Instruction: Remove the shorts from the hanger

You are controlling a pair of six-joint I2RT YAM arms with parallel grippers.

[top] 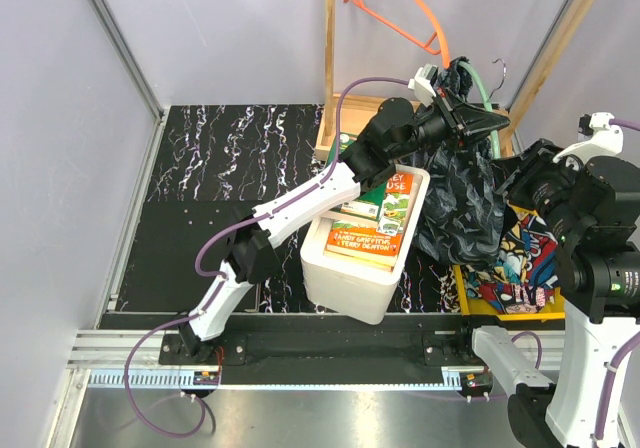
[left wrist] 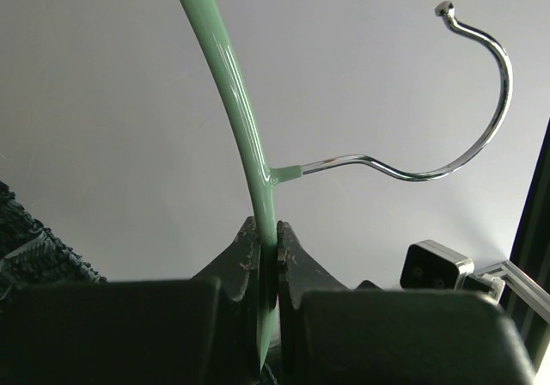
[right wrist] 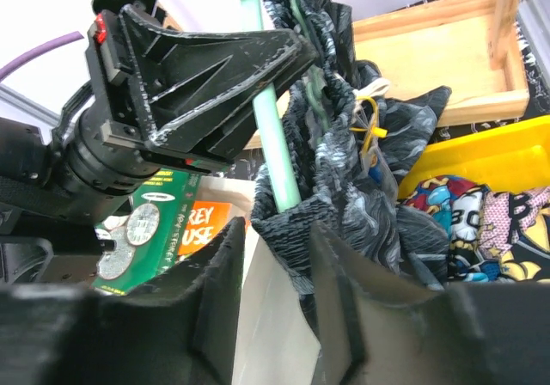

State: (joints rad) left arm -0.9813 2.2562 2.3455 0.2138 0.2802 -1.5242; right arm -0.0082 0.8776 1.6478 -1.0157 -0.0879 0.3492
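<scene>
Between the fingers of the left pincer point(left wrist: 266, 235): the mint-green hanger point(left wrist: 229, 84), clamped on its bar just below the junction where the chrome hook point(left wrist: 335, 162) branches off. Jaws fully closed on the bar, with no gap on either side. The hook curves up and away beyond the fingertips.

Below that pincer, seen from overhead: the dark patterned shorts point(top: 462, 203) hang bunched off the hanger. They drape down beside the white box point(top: 345, 283) of books point(top: 372, 230).

Right pincer point(right wrist: 277, 230): jaws part open, not clamped.
- The gathered waistband of the dark shorts sits at the fingertips, in the gap.
- The cloth touches the finger point(right wrist: 339, 290) on the right of the wrist view; the white box shows through the gap beside the other finger.
- Cannot tell whether the fabric is pinched at all.
- The green hanger bar runs down into the waistband just ahead of the tips.
- The left pincer's body fills the view above and to the left of these fingers.

To the right of the right pincer: the comic-print shorts point(right wrist: 468, 209), red, blue and yellow, lie crumpled in a yellow bin point(right wrist: 481, 149). Beyond them is a wooden tray point(right wrist: 447, 54).

Well beyond the left pincer, up high: an orange hanger point(top: 400, 13) beside a wooden post point(top: 328, 48).
</scene>
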